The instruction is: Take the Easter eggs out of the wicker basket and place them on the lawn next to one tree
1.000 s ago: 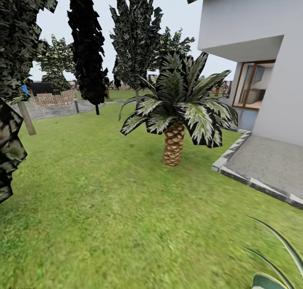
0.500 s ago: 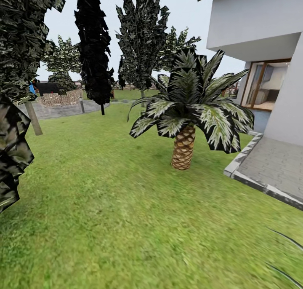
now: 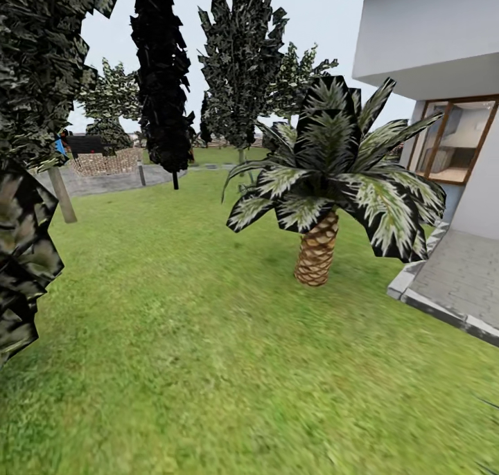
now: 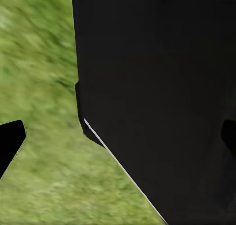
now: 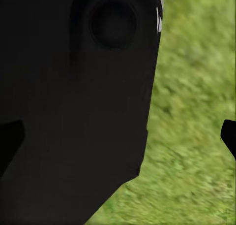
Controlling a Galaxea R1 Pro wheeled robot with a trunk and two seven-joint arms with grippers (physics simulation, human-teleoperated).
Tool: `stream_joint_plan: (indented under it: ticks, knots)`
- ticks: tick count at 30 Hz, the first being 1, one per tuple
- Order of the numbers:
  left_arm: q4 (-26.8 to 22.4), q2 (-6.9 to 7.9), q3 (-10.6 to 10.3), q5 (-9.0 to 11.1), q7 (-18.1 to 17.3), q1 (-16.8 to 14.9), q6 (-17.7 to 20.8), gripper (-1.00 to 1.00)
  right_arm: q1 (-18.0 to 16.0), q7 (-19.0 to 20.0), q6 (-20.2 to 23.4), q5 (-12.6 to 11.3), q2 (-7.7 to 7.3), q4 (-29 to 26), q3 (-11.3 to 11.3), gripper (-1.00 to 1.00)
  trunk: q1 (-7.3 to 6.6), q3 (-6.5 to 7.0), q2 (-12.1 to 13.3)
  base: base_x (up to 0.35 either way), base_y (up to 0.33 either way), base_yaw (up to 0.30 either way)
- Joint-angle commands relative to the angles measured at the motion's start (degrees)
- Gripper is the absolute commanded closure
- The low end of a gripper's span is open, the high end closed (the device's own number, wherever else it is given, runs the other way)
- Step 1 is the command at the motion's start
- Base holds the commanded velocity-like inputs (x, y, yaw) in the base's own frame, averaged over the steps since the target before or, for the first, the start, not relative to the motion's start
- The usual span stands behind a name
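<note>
Lawn (image 3: 173, 336) fills lower frame; white house (image 3: 443, 39) upper right; grey-trunk tree (image 3: 61, 191) left edge; palm (image 3: 319, 253) centre-right. Both grippers' fingertips wide apart at wrist-view edges, holding nothing; dark robot body (image 4: 162, 87) close

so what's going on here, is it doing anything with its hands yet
Nothing is being handled. The robot is out on the lawn, facing a short palm beside the house patio, with dark-leaved trees further back. Both wrist cameras look down at grass past dark robot bodywork, with the fingertips spread at the picture edges and nothing between them.
</note>
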Motion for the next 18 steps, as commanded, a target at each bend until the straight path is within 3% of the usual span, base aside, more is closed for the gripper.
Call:
stream_joint_plan:
  ticks: [1,13,18]
  knots:
    - [-0.02,0.01,0.04,0.01,-0.21,0.00,0.03,-1.00,-0.08,0.00,0.09,0.45,-0.01,0.08,0.01,-1.00,0.03,-0.04,-0.02,0.265,0.212,0.236]
    - [-0.02,0.01,0.04,0.01,-0.21,0.00,0.03,-1.00,-0.08,-0.25,0.05,0.45,-0.01,0.08,0.01,-1.00,0.03,-0.04,-0.02,0.323,0.067,0.254]
    - [-0.02,-0.05,0.04,0.01,-0.21,0.00,0.03,-1.00,-0.07,-0.26,-0.05,0.45,-0.01,0.10,0.01,-1.00,0.03,-0.04,-0.02,0.337,0.001,0.057]
